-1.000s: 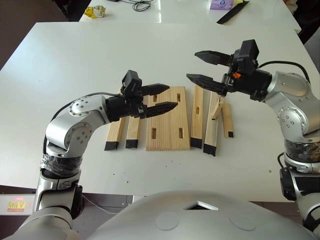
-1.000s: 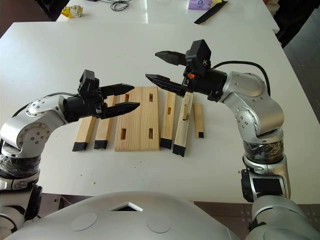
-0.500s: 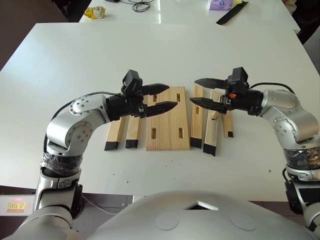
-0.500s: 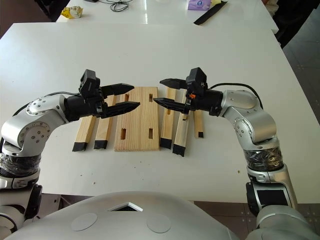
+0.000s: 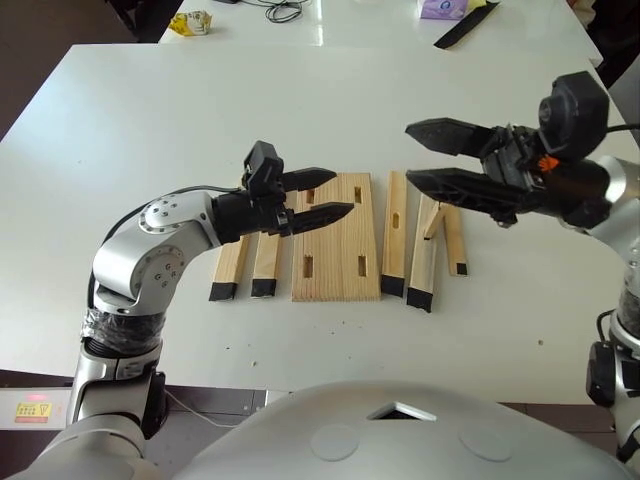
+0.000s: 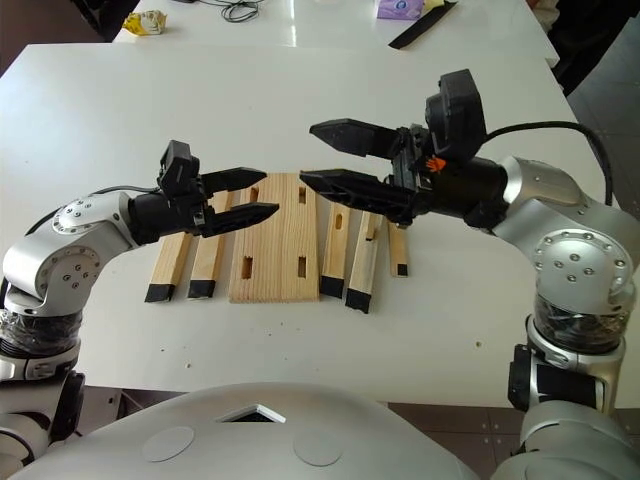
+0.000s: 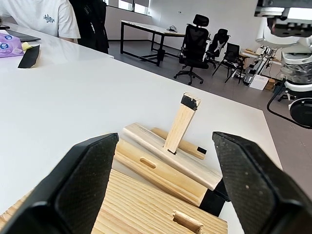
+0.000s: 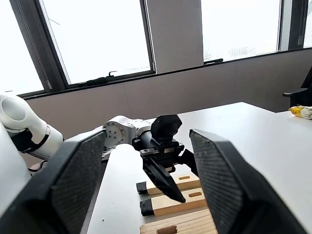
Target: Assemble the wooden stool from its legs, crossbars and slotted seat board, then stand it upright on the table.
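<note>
Under the two grippers, the stool parts lie unassembled on the table (image 5: pixel 150 120).
The left gripper (image 5: pixel 343 191) keeps the same place as before, its fingers spread and holding nothing; the slotted seat board (image 5: pixel 335 240) lies directly below its tips and the left legs (image 5: pixel 232 262) below its wrist. The right gripper (image 5: pixel 410 152) was low over the right legs (image 5: pixel 394 235) half a second ago. Now it hangs higher above them, with fingers wide apart and empty. One of these legs carries a short piece (image 7: pixel 179 124) standing tilted in its slot, and a crossbar (image 5: pixel 455 240) lies just beside them, on the side away from the board.
</note>
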### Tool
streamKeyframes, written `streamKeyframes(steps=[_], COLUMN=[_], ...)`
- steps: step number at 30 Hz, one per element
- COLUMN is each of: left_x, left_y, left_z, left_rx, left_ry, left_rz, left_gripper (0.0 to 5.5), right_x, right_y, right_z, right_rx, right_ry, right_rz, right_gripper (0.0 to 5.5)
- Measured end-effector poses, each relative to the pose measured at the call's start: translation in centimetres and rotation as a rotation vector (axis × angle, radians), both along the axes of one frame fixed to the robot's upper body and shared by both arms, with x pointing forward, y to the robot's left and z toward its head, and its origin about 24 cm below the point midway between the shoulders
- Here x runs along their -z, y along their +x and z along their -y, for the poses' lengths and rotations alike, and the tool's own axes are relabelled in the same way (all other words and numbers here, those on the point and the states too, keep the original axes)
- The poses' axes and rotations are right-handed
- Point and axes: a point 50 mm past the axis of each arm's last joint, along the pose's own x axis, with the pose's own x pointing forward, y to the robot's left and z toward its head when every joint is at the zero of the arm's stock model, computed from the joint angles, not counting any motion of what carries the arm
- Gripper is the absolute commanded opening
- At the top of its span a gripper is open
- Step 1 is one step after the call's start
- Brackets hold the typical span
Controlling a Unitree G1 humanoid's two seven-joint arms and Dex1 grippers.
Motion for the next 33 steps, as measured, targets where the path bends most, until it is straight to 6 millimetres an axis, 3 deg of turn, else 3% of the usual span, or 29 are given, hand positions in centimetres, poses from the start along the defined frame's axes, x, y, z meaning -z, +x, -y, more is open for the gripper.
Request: streamKeyframes(steps=[6, 11, 17, 24, 33], left_x=[0.2, 0.3, 0.3, 0.2, 0.6], left_y=[0.0, 0.1, 0.4, 0.4, -0.2], left_z=[-0.4, -0.6, -0.7, -0.7, -0.5], left_rx=[-0.018, -0.020, -0.018, -0.015, -0.029], left_ry=[0.007, 0.008, 0.009, 0.008, 0.002], left_rz=[-0.007, -0.012, -0.005, 0.003, -0.008], left_gripper=[3.58, 3.58, 3.58, 3.58, 3.58], right_x=[4.2, 9.7, 16.0, 17.0, 15.8], right_y=[-1.9, -4.0, -5.1, -5.1, -4.8], right_z=[1.6, 1.4, 1.7, 1.4, 3.3], right_rx=[-0.053, -0.156, -0.128, -0.084, -0.077], right_ry=[-0.198, -0.417, -0.609, -0.581, -0.640], right_rz=[-0.145, -0.189, -0.193, -0.146, -0.120], right_gripper=[3.15, 3.15, 3.15, 3.15, 3.15])
